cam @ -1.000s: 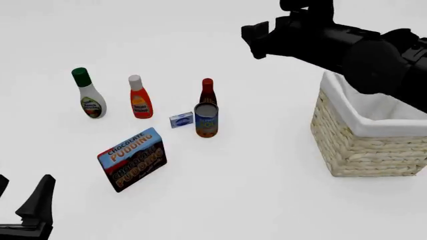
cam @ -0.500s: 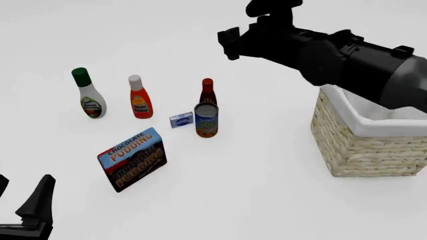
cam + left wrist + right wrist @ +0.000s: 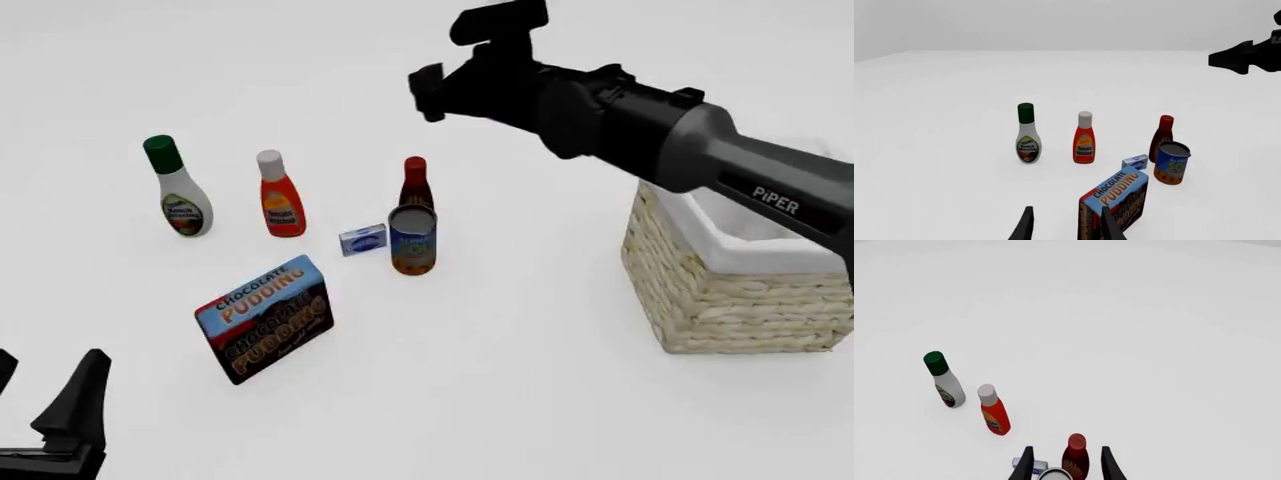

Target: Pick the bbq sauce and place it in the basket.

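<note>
The right arm reaches far forward, raised high, its pincer (image 3: 1065, 464) parted and holding nothing. The left pincer (image 3: 1065, 225) stays low and near, likewise parted.

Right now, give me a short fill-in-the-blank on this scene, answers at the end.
1. The bbq sauce stands directly behind the ____.
2. The basket is lined with ____ cloth.
3. The bottle farthest left in the front view has a ____ cap.
4. The right pincer is open, its fingers framing the ____ bottle.

Answers: can; white; green; bbq sauce
</note>
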Tool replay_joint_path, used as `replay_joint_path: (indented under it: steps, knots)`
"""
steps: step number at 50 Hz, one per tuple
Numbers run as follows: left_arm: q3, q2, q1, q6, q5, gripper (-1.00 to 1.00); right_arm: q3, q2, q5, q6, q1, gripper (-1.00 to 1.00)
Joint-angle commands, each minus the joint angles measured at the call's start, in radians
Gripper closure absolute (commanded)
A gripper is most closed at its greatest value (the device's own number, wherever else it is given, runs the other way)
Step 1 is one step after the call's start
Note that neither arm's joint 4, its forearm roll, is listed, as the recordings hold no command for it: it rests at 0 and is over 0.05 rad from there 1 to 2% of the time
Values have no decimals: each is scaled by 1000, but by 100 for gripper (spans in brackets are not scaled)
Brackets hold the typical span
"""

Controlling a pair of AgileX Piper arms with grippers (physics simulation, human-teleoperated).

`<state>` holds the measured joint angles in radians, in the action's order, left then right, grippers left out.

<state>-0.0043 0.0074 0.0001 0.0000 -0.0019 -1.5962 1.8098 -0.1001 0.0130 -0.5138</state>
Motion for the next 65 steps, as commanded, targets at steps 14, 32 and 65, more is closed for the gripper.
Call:
replay_joint_path:
  steps: [14, 32, 65]
  knots:
    - [0, 0, 0, 0, 0, -100, -160, 203, -15, -13, 16, -100]
    - [0, 0, 0, 0, 0, -100, -319, 363, -61, -16, 23, -100]
    - [0, 0, 0, 0, 0, -100, -430, 516, -105, -22, 32, -100]
